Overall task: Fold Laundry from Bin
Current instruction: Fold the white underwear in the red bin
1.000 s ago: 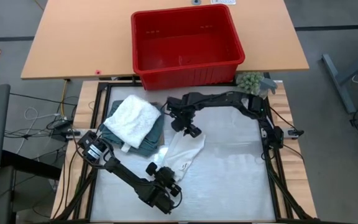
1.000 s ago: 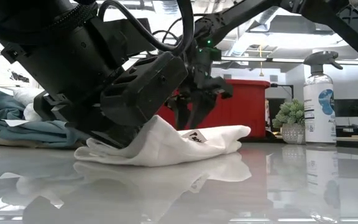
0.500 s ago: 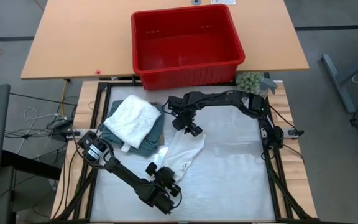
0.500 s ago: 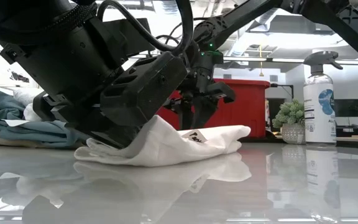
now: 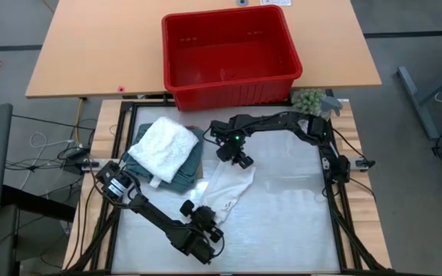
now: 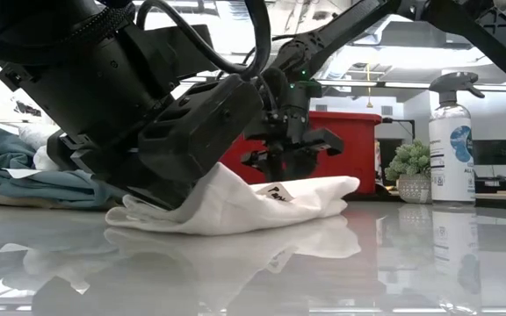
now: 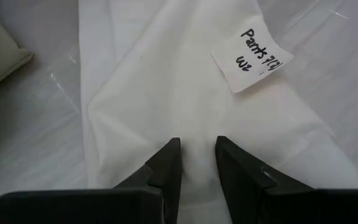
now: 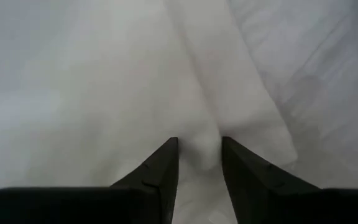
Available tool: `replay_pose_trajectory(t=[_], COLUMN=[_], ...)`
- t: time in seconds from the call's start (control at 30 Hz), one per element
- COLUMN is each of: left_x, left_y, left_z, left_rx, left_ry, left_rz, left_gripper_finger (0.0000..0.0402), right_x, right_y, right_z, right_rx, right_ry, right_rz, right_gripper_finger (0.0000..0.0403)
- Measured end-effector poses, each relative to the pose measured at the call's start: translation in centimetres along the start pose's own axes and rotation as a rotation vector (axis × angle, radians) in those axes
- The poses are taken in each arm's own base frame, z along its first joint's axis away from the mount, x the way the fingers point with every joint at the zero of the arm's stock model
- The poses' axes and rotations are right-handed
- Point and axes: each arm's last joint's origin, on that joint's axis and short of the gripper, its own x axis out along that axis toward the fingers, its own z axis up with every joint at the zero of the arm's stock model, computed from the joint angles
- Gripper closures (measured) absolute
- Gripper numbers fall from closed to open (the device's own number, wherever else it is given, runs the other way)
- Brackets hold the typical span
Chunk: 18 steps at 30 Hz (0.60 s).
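We saw the L gripper (image 5: 199, 217) pinching the soft white cloth garment (image 5: 226, 190) at its near end, mid-worktop. R gripper (image 5: 237, 156) nipped its far end, fingers (image 8: 160, 171) closing on a fold. Risk: thin bite slips, cloth bunches. Red plastic bin (image 5: 231, 54) sat beyond the far edge.
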Motion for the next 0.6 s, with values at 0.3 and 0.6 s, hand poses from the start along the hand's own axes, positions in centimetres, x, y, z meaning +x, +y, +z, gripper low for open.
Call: replay_pose_trajectory(t=[0.3, 0.6], left_x=[0.0, 0.0], left_y=[0.1, 0.1], left_z=[0.0, 0.0], left_rx=[0.035, 0.035], left_ry=[-0.001, 0.000], left_rz=[0.011, 0.012], left_gripper_finger=[0.0313, 0.0313], right_x=[0.0, -1.6], right_y=[0.0, -0.4], right_z=[-0.2, 0.7], right_rx=[0.004, 0.005], right_ry=[0.054, 0.071], right_rz=[-0.030, -0.042], right_gripper_finger=[0.0347, 0.0356])
